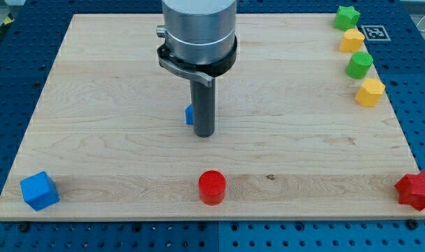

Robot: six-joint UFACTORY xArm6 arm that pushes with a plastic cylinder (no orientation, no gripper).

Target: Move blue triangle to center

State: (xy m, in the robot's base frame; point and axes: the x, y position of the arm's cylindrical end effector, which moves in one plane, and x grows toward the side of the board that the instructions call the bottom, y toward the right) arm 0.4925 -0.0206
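Note:
The blue triangle (pixel 189 115) lies near the middle of the wooden board (pixel 114 84), mostly hidden behind my rod; only a small blue edge shows on the rod's left side. My tip (pixel 204 134) rests on the board right against the triangle, on its right and slightly toward the view's bottom.
A blue cube (pixel 39 190) sits at the bottom left corner, a red cylinder (pixel 212 187) at the bottom middle, a red star (pixel 416 190) at the bottom right. Along the right edge stand a green star (pixel 347 17), a yellow block (pixel 351 40), a green block (pixel 359 65) and a yellow block (pixel 370 92).

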